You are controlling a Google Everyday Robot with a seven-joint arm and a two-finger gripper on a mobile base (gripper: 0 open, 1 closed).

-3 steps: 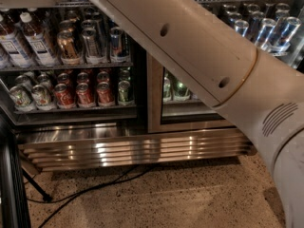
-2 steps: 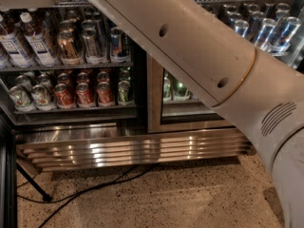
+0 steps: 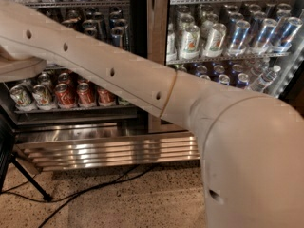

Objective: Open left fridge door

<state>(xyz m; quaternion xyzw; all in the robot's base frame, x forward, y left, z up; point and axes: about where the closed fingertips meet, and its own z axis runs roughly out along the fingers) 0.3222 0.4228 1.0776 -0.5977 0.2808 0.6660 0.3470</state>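
arm (image 3: 142,89) swung lower across left fridge door (image 3: 90,27) vs a sec ago; hand off frame past left edge, can't tell its grip; door looks open, pull already started imo

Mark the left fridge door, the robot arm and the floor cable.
left fridge door (image 3: 102,25): camera view, on its glass pane.
robot arm (image 3: 123,82): camera view, on its forearm.
floor cable (image 3: 99,184): camera view, on its middle stretch.
gripper: out of view, beyond the left edge.
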